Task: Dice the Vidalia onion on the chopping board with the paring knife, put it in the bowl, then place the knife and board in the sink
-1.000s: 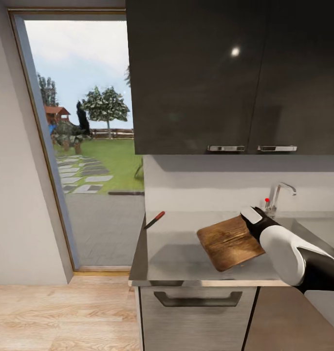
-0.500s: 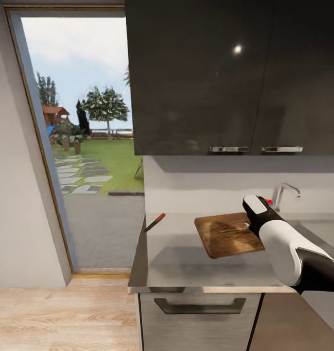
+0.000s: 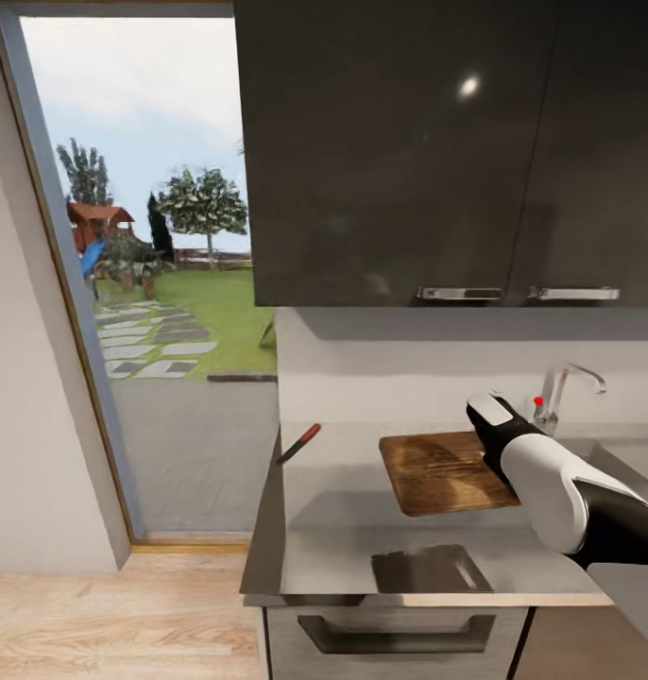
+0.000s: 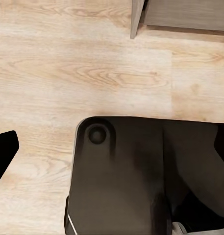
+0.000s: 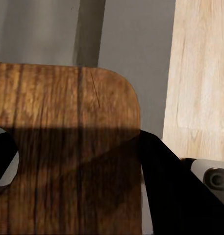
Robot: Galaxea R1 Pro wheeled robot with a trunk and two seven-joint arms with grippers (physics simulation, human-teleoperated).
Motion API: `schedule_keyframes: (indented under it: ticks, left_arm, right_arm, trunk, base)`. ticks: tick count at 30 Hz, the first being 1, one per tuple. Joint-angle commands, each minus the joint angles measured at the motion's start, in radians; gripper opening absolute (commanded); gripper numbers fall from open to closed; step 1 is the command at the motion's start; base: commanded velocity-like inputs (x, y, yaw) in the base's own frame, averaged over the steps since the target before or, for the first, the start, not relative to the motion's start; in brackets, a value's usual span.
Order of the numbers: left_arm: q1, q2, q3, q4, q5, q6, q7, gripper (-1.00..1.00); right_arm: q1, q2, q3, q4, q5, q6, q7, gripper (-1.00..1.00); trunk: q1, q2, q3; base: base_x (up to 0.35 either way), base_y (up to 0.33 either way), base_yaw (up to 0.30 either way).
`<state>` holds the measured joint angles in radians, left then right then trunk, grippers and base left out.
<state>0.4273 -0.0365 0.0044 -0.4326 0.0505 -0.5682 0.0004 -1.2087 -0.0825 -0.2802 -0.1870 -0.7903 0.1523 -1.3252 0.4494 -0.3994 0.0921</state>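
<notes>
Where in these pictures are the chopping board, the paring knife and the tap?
chopping board (image 3: 437,472): head view, middle of its wooden top face.
paring knife (image 3: 298,443): head view, where red handle meets dark blade.
tap (image 3: 556,397): head view, on its upright chrome stem.

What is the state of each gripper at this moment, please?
Left gripper: cannot be told from these pictures.
Right gripper: closed on the chopping board, holding it above the countertop.
</notes>
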Motion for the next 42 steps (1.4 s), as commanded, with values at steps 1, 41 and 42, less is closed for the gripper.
schedule_keyframes:
  ticks: [1, 41, 42]
  left_arm:
    - [0.001, 0.000, 0.000, -0.001, 0.005, -0.001, 0.000, 1.00]
    - [0.001, -0.001, 0.000, 0.021, 0.005, -0.001, -0.001, 1.00]
    - [0.001, -0.001, 0.000, 0.021, 0.005, -0.001, -0.001, 1.00]
  right_arm:
    - [0.000, -0.001, 0.007, 0.028, -0.009, -0.013, -0.006, -1.00]
    - [0.000, -0.033, 0.010, 0.170, -0.006, -0.151, 0.001, -1.00]
    - [0.000, -0.033, 0.011, 0.170, -0.006, -0.151, 0.001, -1.00]
  trunk:
    - [0.001, -0.001, 0.000]
    - [0.001, -0.001, 0.000]
    - [0.001, -0.001, 0.000]
  base:
    - [0.113, 0.000, 0.000]
    - [0.035, -0.023, 0.000]
    - [0.000, 0.000, 0.000]
